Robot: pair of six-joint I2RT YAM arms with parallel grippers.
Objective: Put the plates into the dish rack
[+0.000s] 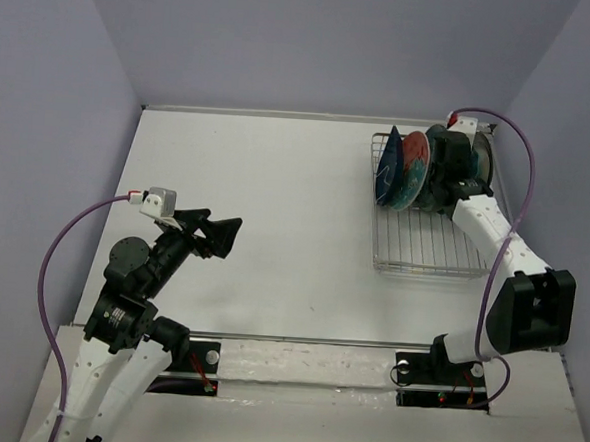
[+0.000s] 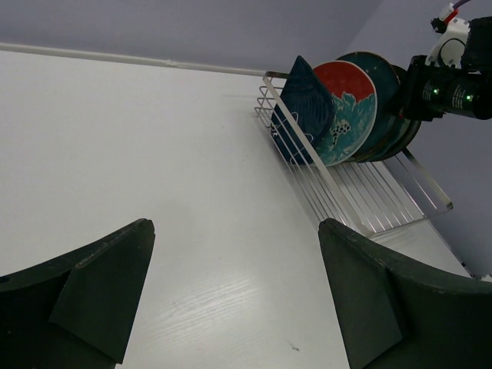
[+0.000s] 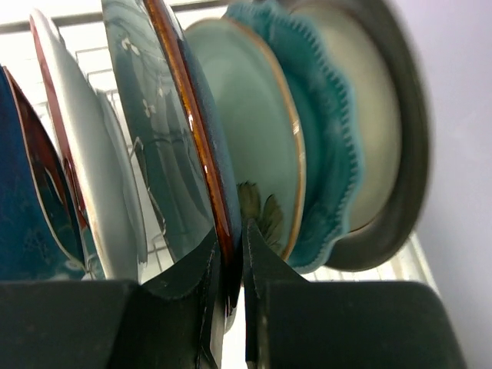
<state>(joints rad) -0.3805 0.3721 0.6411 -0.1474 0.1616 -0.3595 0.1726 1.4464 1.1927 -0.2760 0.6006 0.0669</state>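
Right gripper [image 3: 228, 269] pinches the rim of a blue-teal plate [image 3: 165, 146], its fingers nearly closed on it. The plate stands upright in the dish rack [image 1: 423, 251], between other plates [image 3: 269, 154]. Left gripper [image 2: 236, 231] hangs wide open and empty, well apart from the rack.

Dish rack [image 1: 428, 251] on far right of worktop [image 1: 276, 200]. Six plates [image 1: 406, 170] on edge in rack's far end, row running left to right. Right pincer [image 1: 444, 178] reaches in from near side, clamping rim of third plate [image 3: 165, 154]: two plates left of it, three right. Left pincer [image 1: 225, 223] above worktop's near left, well apart from rack.
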